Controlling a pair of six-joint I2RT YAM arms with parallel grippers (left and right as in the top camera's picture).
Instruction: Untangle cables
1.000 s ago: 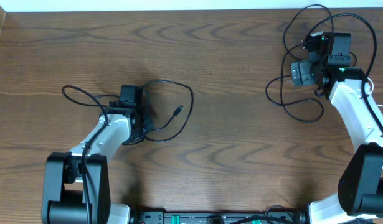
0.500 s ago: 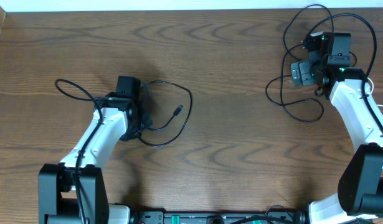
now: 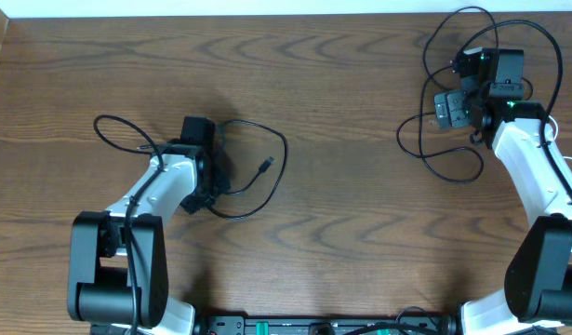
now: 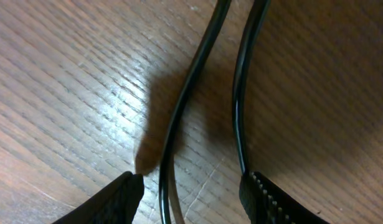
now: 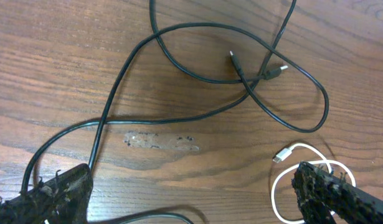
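Left wrist: left gripper [image 4: 191,193] astride cables [image 4: 238,106]

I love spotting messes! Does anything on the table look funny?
Yes. In the right wrist view a pale scuffed smear marks the table, unlike the smooth wood around it, just below the black cables that loop across each other.

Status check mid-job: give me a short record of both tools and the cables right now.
Left tool: open, two black cable strands lying between its fingers, ungripped
Left cable plug: free on the table
Right tool: open, empty
Right black cables: loops crossing, tangled
White cable: curled beside the right tool's finger
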